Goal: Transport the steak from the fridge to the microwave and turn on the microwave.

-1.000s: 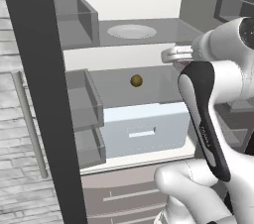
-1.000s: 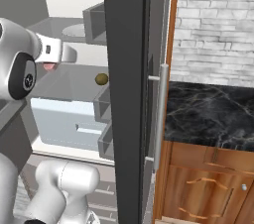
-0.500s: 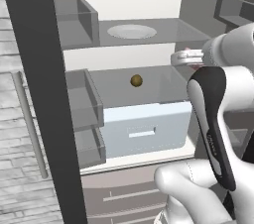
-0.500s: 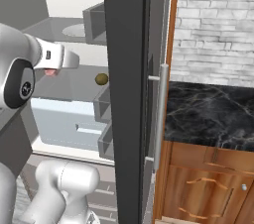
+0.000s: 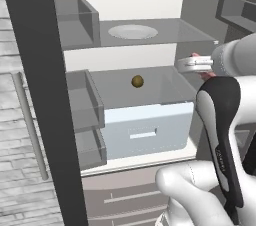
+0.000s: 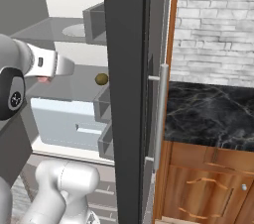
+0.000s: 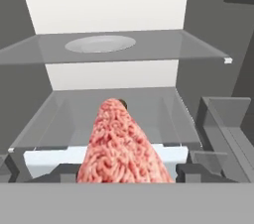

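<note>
Your gripper point(image 5: 192, 63) sits at the right side of the open fridge point(image 5: 150, 0), level with the gap between the upper glass shelf point(image 5: 175, 30) and the shelf below it. Its jaws pinch the steak point(image 7: 121, 146): in the hand view the pinkish-red slab rises from between the fingertips and extends toward the fridge's back wall. In the left base view a small pink edge of the steak shows just beside the gripper.

The small brown ball point(image 5: 137, 81) rests on the lower shelf point(image 5: 160, 87), near its middle and toward the back, well apart from the gripper. A pale round plate point(image 5: 133, 32) lies at the centre of the upper glass shelf. The pale blue-white drawer point(image 5: 150, 130) sits closed under the lower shelf. Grey door bins point(image 5: 82, 105) line the left door. In the right base view, a dark marble worktop point(image 6: 208, 114) adjoins the fridge's right edge.
</note>
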Controlling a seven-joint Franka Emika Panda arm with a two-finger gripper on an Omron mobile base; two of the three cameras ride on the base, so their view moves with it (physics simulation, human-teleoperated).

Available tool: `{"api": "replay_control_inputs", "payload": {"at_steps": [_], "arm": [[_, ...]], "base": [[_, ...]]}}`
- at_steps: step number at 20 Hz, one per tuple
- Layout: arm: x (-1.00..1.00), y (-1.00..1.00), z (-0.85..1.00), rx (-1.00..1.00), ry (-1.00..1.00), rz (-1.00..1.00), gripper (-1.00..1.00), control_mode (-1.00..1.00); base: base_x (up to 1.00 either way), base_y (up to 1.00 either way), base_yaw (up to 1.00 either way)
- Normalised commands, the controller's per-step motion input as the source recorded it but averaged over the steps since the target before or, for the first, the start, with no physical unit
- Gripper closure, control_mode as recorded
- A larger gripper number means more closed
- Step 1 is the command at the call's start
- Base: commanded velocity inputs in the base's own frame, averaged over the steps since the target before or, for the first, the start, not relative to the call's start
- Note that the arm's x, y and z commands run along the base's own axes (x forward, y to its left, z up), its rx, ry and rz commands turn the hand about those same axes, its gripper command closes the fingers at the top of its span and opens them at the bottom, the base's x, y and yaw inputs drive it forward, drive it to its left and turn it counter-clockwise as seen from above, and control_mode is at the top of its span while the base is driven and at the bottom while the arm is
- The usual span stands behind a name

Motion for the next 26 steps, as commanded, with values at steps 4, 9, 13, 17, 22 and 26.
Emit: {"api": "replay_control_inputs", "payload": {"at_steps": [4,9,13,17,22,26], "arm": [[-0.12,0.0,0.0,0.0,0.0,0.0,1.0,-1.0],[-0.03,0.0,0.0,0.0,0.0,0.0,1.0,-1.0],[0.0,0.0,0.0,0.0,0.0,0.0,1.0,1.0],[0.0,0.0,0.0,0.0,0.0,0.0,1.0,1.0],[0.0,0.0,0.0,0.0,0.0,0.0,1.0,1.0],[0.0,0.0,0.0,0.0,0.0,0.0,1.0,1.0]], "base": [[0.0,0.0,0.0],[0.0,0.0,0.0],[0.0,0.0,0.0],[-0.15,0.0,0.0],[-0.58,0.0,0.0],[-0.59,0.0,0.0]]}}
